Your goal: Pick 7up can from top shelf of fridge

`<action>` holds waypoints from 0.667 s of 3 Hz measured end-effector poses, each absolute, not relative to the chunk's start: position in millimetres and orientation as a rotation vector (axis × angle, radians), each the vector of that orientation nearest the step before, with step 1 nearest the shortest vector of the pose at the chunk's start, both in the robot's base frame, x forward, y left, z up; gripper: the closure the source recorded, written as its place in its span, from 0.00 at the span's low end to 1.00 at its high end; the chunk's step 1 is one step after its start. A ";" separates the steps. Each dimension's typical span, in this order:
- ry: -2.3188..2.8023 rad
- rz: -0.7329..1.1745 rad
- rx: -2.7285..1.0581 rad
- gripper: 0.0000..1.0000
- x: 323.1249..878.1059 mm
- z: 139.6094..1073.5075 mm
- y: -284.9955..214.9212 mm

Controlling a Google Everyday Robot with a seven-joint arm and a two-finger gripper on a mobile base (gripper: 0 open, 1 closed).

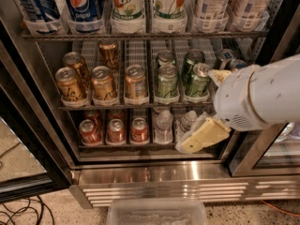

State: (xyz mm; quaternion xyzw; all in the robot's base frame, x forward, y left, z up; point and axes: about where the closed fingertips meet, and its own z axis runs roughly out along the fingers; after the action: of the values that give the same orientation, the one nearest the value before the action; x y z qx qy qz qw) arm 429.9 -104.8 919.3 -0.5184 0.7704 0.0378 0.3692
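Note:
Two 7up cans, one [127, 3] and another [169, 1], stand side by side on the top shelf [140, 35] of the open fridge [178, 185]. They are white with green lettering, and their tops are cut off by the frame. Blue Pepsi cans [84, 3] stand to their left and white cans [211, 3] to their right. My gripper [204, 135], cream-coloured at the end of the white arm [262, 95], hangs low on the right. It is in front of the bottom shelf and far below the 7up cans.
The middle rack holds gold cans [101, 81] and green cans [166, 81]. The bottom rack holds red cans [115, 130] and water bottles [164, 125]. The black-framed door [23, 144] stands open at left. A clear plastic bin [157, 212] and cables [18, 214] lie on the floor.

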 end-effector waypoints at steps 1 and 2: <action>1.862 0.113 -1.237 0.00 444.9 912.2 -97.1; 1.750 0.067 -1.117 0.00 462.9 924.1 -93.8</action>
State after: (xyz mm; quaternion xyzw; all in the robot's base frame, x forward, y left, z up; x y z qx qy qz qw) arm 462.9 -93.8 924.1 -0.4633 0.7261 0.0280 0.5073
